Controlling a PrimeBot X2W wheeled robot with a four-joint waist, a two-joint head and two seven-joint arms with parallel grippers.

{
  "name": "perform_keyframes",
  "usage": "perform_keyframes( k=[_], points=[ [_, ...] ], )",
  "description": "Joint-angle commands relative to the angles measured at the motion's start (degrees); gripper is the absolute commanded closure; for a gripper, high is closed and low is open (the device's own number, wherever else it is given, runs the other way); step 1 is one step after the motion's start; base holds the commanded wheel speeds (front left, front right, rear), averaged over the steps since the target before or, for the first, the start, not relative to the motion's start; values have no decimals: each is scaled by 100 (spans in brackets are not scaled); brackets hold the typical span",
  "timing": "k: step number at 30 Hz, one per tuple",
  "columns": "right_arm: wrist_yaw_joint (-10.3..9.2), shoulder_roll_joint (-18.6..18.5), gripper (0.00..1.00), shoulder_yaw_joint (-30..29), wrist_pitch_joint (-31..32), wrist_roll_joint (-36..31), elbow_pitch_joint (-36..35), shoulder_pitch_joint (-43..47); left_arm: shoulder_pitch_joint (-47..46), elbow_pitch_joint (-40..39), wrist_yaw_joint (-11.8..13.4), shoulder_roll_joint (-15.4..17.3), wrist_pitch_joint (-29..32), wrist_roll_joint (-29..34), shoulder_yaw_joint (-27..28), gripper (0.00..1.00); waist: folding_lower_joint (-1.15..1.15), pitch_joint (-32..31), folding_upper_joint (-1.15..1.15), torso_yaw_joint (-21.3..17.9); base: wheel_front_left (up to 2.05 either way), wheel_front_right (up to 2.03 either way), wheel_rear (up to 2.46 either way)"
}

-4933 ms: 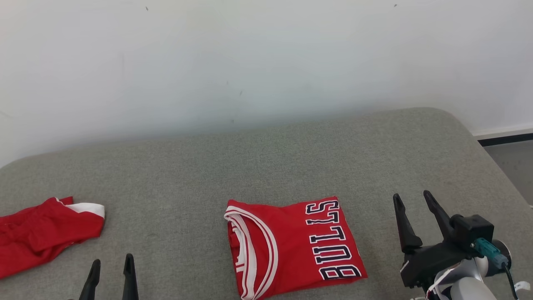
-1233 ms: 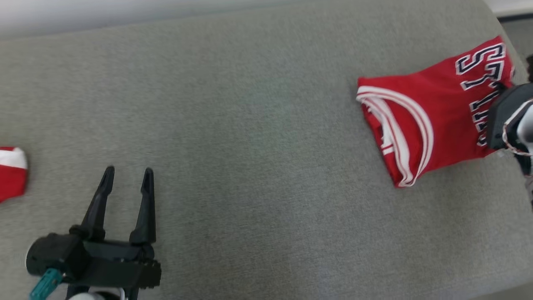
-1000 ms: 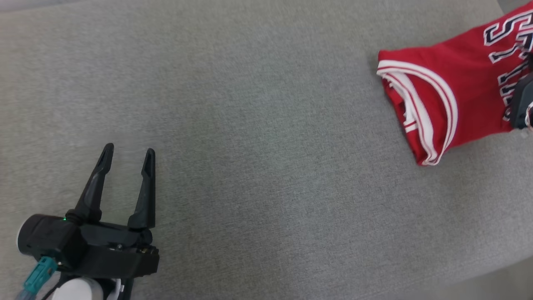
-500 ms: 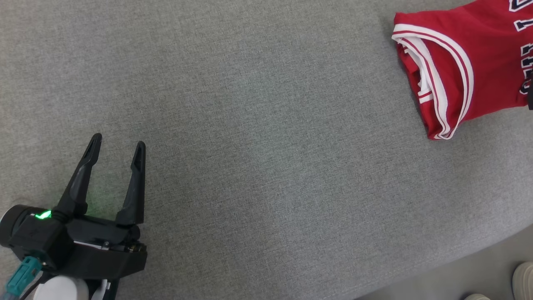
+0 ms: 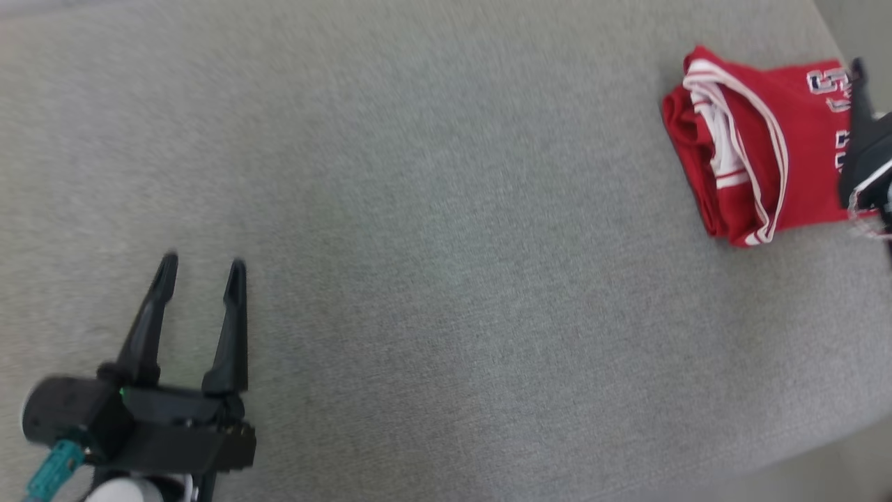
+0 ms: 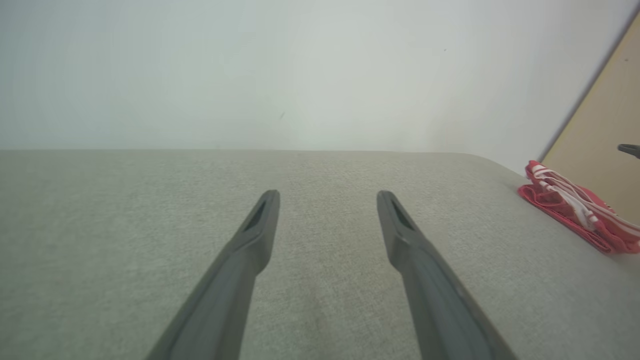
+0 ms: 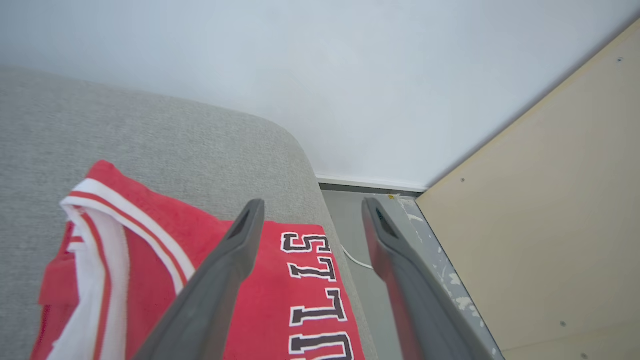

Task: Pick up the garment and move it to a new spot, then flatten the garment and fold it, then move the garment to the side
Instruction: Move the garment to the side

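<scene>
1. Jersey (image 5: 752, 146): you see it folded, lying at grey cushion's (image 5: 446, 244) right edge.
2. R gripper (image 7: 312, 204): fingers spread over its lettered end, pinching nothing.
3. L gripper (image 5: 202, 263): spread too, over cushion, well apart.

light: bright, even, diffuse | shadows: faint, soft | head view: motion blur throughout | wrist views: sharper, jaws soft near the lens
</scene>
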Motion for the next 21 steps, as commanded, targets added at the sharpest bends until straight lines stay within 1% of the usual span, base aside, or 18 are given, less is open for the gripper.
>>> perform_keyframes(
  k=[1,3,4,5,11,17,21],
  points=[
    [-16,101,0,15,-194,139,-1,142,178,98,6,-77,-4,-61,77,0,0,-539,0,300,0,0,0],
    [-16,178,0,78,-388,218,6,287,349,226,10,-189,-3,-108,176,0,0,-785,0,372,0,0,0],
    [-16,178,0,78,-388,218,6,287,349,226,10,-189,-3,-108,176,0,0,-785,0,372,0,0,0],
    [-16,349,0,133,-577,393,-14,408,526,328,10,-270,-3,-157,286,0,0,-1042,0,432,0,0,0],
    [-16,788,0,668,-905,874,-300,1082,1067,582,23,-492,-3,-178,597,0,0,-1757,0,599,0,0,0],
    [-16,1021,0,1205,-995,1467,-739,2005,1513,669,34,-608,-3,-112,811,0,0,-2369,0,751,0,0,0],
    [-16,1051,0,1432,-1007,1798,-1169,2588,1686,621,36,-652,-3,-79,957,0,0,-2594,0,815,0,0,0]
  ],
)
